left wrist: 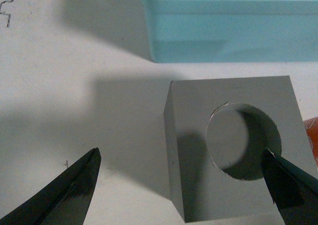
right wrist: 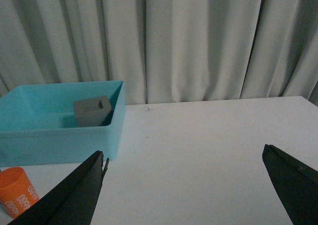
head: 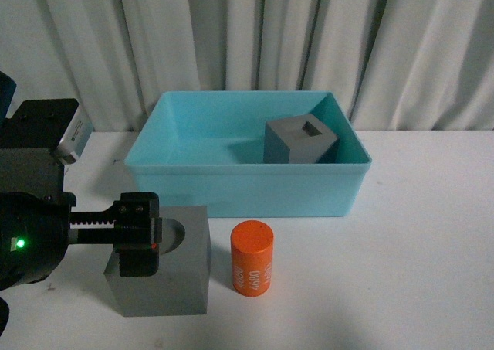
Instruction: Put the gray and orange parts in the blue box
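The gray cube with a round recess point(head: 174, 276) stands on the white table in front of the blue box point(head: 247, 191). My left gripper point(head: 139, 242) is open above this cube. In the left wrist view the gripper point(left wrist: 181, 153) has one finger point(left wrist: 285, 185) over the recess rim and the other point(left wrist: 69, 192) over bare table beside the cube point(left wrist: 198, 185). The orange cylinder point(head: 252, 257) stands upright just right of the cube. The gray cube with a square recess point(head: 299, 140) sits inside the box. My right gripper point(right wrist: 183, 151) is open and empty over bare table, out of the front view.
White curtains point(head: 309, 33) hang behind the table. In the right wrist view the blue box point(right wrist: 54, 145) with the square-recess cube point(right wrist: 92, 111) and the orange cylinder point(right wrist: 15, 190) lie to one side, with bare table point(right wrist: 223, 135) ahead.
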Robot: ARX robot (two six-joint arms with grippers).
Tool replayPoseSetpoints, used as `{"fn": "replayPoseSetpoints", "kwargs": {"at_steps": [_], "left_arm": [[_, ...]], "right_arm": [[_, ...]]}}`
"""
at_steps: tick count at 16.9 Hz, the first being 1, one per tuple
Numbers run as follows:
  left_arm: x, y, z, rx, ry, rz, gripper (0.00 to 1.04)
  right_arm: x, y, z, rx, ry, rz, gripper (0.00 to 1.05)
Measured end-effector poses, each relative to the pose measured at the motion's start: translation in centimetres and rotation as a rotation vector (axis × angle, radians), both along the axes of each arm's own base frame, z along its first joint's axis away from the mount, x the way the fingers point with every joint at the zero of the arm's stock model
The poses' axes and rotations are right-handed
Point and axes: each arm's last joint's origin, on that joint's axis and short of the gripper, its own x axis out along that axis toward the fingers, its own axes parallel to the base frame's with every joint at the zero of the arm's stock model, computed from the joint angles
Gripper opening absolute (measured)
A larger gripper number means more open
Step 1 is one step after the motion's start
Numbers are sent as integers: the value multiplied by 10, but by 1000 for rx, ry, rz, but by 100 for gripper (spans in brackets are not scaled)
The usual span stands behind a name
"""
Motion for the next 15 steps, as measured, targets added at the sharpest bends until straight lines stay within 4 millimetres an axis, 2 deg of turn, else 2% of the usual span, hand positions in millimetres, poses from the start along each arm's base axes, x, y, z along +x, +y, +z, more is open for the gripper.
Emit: {"fn": "replayPoseSetpoints", "kwargs": {"at_steps": [15], "left_arm": [[18, -16, -17, 24, 30, -46, 98]], "right_arm": [[0, 0, 0, 0, 0, 0, 98]]}}
